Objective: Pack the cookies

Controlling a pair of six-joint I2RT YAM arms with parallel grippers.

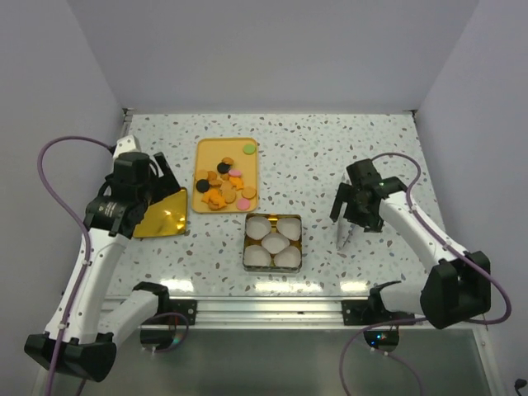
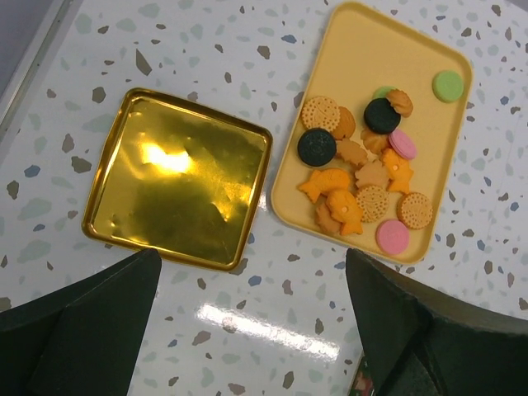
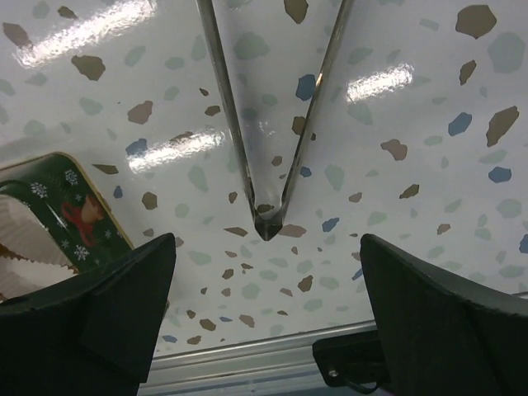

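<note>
At the lower centre of the top view, the tin holds 5 white paper cups. To its right, the right gripper hangs spread wide over metal tongs, grasping nothing. At left, the left gripper gapes, released, near the gold lid. The cookies lie on the yellow tray, upper centre.

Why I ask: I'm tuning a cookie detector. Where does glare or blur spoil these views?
Left wrist: hot glare on the gold lid and a streak on the table, cookies sharp. Right wrist: light streaks on the table; the shiny tongs mirror its speckles. Top external: glare along the table's front edge, no blur.
</note>
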